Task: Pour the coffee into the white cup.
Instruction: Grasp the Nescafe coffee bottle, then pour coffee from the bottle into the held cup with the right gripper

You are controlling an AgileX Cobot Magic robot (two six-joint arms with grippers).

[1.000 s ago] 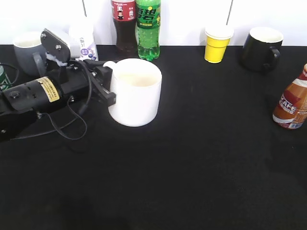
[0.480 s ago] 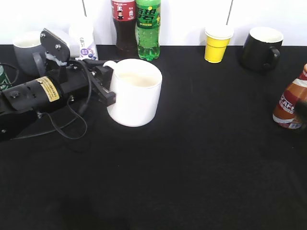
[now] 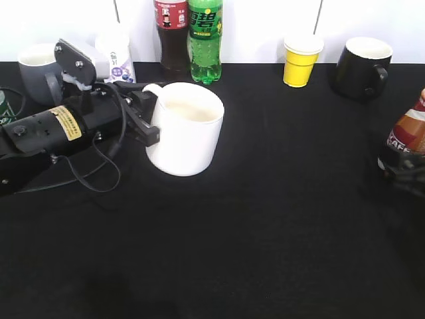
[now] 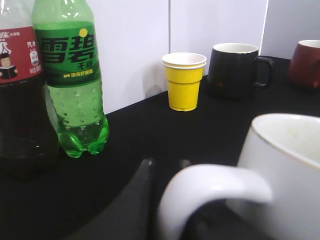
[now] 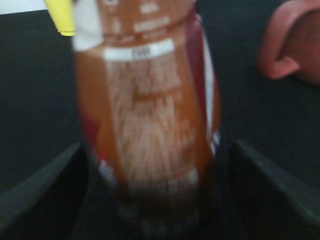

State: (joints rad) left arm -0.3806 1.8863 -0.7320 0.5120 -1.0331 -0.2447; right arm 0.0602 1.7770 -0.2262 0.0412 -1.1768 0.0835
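Note:
The white cup (image 3: 189,133) is held left of centre above the black table, tipped slightly, and it also shows in the left wrist view (image 4: 290,165). My left gripper (image 3: 149,119) lies beside it and is shut on its loop handle (image 4: 210,190). The coffee (image 3: 406,129), a brown bottle with a red-orange label, stands at the right edge of the exterior view. In the right wrist view the coffee (image 5: 150,100) is blurred and fills the space between the fingers. My right gripper (image 5: 157,200) is open, one finger on each side of the bottle's base, and shows dark at its foot (image 3: 402,169).
Along the back wall stand a grey mug (image 3: 36,70), a small white bottle (image 3: 116,56), a dark cola bottle (image 3: 171,33), a green soda bottle (image 3: 204,40), a yellow cup (image 3: 302,60) and a black mug (image 3: 362,66). A reddish mug (image 5: 295,45) stands behind the coffee.
My right gripper has come in from the right edge and now straddles the base of the coffee bottle. The white cup has tipped slightly in my left gripper.

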